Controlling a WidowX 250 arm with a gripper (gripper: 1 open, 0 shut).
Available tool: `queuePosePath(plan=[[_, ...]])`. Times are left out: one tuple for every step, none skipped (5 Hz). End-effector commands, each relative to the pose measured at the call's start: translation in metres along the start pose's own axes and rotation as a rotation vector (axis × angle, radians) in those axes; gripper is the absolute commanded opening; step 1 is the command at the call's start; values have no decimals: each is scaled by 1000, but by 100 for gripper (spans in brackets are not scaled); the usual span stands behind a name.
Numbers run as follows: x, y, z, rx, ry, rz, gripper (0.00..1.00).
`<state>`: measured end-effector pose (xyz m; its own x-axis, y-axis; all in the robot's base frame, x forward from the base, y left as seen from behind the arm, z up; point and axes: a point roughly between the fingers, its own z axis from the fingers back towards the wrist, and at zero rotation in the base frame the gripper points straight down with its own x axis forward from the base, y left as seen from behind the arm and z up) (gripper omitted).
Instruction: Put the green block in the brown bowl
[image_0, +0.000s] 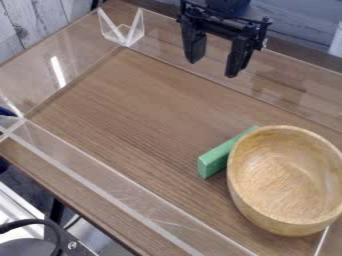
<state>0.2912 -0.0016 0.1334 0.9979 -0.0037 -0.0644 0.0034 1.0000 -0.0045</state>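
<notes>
Green Block Waits Outside the Brown Bowl

The job is at its opening stage, as far as the view shows. The green block (221, 158) lies on the wooden table (127, 110), outside the brown bowl (286, 182), at about the bowl's ten o'clock. It sits right beside the rim, though whether the two touch I cannot tell. The block slants, one end towards one o'clock and the other towards seven. The bowl stands upright towards four o'clock in the view, its mouth facing up, and nothing shows inside it.

The gripper (217, 64) hangs towards one o'clock, well apart from both. Its two dark fingers stand wide, with bare table visible between them and nothing in their hold.

So none of the moving is done. What is left, by my reading, is the whole run: bring the gripper over the block, lower it, close on the bar, lift it clear of the rim, carry it a short way towards four o'clock and let go over the bowl. The carry looks brief; the grasp looks the fussier part. With the bowl's wall so near one side of the block, a finger could catch the rim or nudge the bowl on the way down.
</notes>
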Motion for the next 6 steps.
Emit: queuePosePath(plan=[[-7, -2, -11, 7, 27, -80, 100], [-22, -7, -27, 11, 51, -211, 100], [-31, -12, -42, 7, 49, -295, 100], [-36, -18, -54, 2, 45, -354, 100], [-34, -24, -63, 2, 38, -389, 100], [-31, -27, -72, 1, 28, -413, 100]])
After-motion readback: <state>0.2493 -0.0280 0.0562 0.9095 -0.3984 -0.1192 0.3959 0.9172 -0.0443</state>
